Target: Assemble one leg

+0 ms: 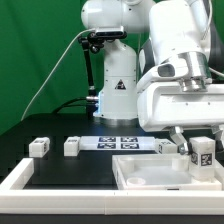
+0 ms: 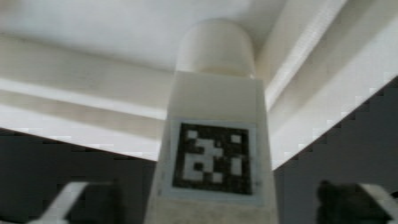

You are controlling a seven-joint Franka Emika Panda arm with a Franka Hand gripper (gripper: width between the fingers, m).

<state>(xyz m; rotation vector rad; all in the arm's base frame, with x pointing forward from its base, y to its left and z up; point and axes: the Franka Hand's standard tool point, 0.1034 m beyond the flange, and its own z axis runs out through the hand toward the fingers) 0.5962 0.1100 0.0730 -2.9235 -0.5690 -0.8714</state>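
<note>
White leg (image 2: 217, 110) between the fingers (image 2: 68, 200) of the spread gripper (image 2: 214, 205), dark gaps either side; we cannot tell whether its tip meets the tabletop (image 2: 98, 85).

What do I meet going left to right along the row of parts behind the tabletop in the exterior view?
first leg → second leg → marker board → third leg
</note>
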